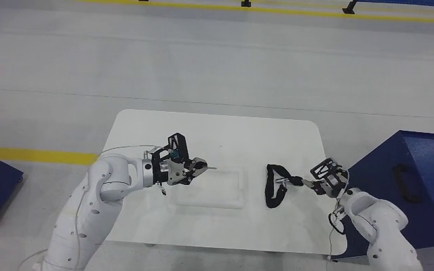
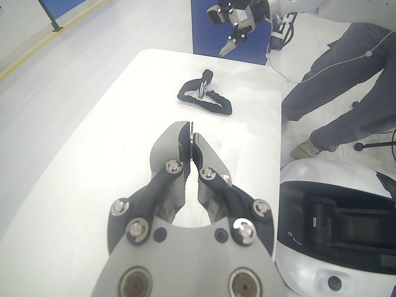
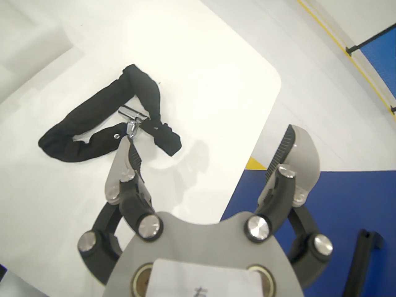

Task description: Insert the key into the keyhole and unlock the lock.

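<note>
A black fabric-sleeved chain lock (image 1: 275, 185) lies curled on the right half of the white table (image 1: 224, 129). Its silver lock body (image 3: 131, 117) sits where the two chain ends meet. My left gripper (image 2: 191, 135) hovers over the table's middle-left, shut on a thin metal key (image 2: 191, 126) whose blade pokes out toward the lock (image 2: 204, 96). My right gripper (image 3: 210, 148) is open at the table's right edge. One of its fingertips (image 3: 129, 151) is well above the table, short of the lock body; the other hangs past the edge. From above, the right gripper (image 1: 314, 175) sits just right of the chain.
A shallow white tray (image 1: 220, 188) lies flat on the table between the left gripper (image 1: 198, 168) and the lock. A blue cabinet (image 1: 407, 169) stands close against the table's right side, behind the right arm. Bare tabletop stretches toward the far edge.
</note>
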`<action>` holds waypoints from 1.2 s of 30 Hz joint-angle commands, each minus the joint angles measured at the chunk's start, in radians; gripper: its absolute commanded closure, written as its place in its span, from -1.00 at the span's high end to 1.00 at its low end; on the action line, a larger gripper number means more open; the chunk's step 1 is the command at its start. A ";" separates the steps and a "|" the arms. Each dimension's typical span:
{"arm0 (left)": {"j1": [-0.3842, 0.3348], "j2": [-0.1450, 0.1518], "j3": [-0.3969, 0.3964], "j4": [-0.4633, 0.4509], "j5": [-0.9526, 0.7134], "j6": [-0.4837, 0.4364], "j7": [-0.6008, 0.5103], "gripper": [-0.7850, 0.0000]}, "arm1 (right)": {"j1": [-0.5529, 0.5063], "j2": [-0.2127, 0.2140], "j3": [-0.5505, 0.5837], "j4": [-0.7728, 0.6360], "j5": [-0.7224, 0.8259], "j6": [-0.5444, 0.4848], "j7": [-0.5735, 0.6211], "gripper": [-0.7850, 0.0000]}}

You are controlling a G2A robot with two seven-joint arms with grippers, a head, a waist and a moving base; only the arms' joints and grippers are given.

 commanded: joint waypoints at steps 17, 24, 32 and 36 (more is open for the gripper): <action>0.000 0.000 0.000 0.000 0.000 0.000 0.000 -1.00 | 0.018 0.021 -0.181 0.066 -0.632 0.100 -0.335 1.00; 0.000 0.000 0.000 0.000 0.000 0.000 0.000 -1.00 | 0.114 0.019 -0.276 0.233 -0.748 0.123 -0.391 1.00; 0.000 0.000 0.000 0.000 0.000 0.000 0.000 -1.00 | 0.181 0.002 -0.358 0.340 -0.750 0.198 -0.390 0.84; 0.000 0.000 0.000 0.000 0.000 0.000 0.000 -1.00 | 0.192 -0.003 -0.381 0.366 -0.756 0.215 -0.386 0.25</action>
